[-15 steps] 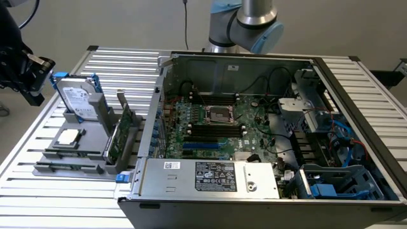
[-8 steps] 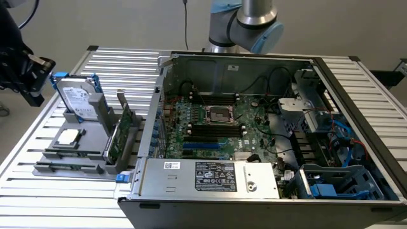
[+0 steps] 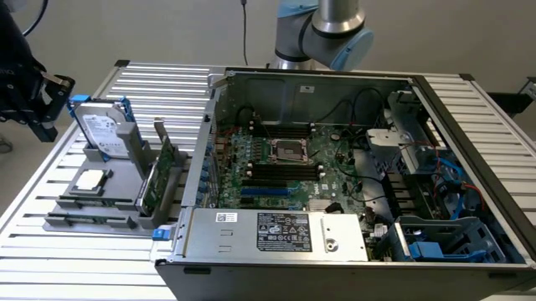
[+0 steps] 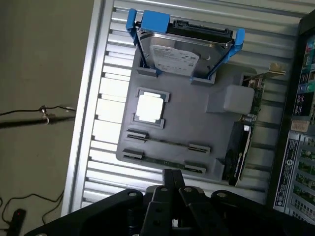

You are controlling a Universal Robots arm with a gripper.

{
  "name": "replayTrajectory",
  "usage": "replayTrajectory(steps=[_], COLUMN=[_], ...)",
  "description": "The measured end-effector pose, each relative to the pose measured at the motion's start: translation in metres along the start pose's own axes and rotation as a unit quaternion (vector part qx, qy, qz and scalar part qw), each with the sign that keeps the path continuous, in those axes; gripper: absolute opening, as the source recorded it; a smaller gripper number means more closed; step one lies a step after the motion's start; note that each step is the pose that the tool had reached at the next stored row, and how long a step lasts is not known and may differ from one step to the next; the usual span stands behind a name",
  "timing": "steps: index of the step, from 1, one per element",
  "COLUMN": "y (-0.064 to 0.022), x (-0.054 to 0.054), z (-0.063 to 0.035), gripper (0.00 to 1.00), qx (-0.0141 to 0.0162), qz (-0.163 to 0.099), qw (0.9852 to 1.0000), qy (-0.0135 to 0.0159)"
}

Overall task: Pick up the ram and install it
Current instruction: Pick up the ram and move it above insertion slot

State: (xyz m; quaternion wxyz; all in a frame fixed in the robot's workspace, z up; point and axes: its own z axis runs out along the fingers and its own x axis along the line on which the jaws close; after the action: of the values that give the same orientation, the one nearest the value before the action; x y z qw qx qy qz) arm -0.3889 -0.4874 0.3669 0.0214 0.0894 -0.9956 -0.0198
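Wrist view: closed claw near the ram.

On the table, an open computer case takes up the exterior view's right, with the motherboard flat inside it and a power supply across its near end. Just beside it, to the exterior view's left, a holder tray rests on the table: a hard drive stands upright at its far end, a processor lies before that, and two ram sticks lie side by side at the near end. An expansion card stands on edge along the tray's side nearest the case.
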Motion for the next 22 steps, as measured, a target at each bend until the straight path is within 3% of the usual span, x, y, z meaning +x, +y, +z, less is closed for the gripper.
replayTrajectory(steps=[6, 11, 16, 22], y=[-0.0001, -0.0002, -0.0003, -0.0004], x=[-0.0001, -0.0002, -0.0003, -0.0004], z=[0.0018, 0.0039, 0.0061, 0.0088], gripper=[0.11, 0.11, 0.11, 0.11], qx=[0.0021, 0.0039, 0.0057, 0.0078], qz=[-0.054, -0.099, -0.145, -0.198], qw=[0.9985, 0.9951, 0.9895, 0.9801], qy=[0.0024, 0.0043, 0.0063, 0.0086])
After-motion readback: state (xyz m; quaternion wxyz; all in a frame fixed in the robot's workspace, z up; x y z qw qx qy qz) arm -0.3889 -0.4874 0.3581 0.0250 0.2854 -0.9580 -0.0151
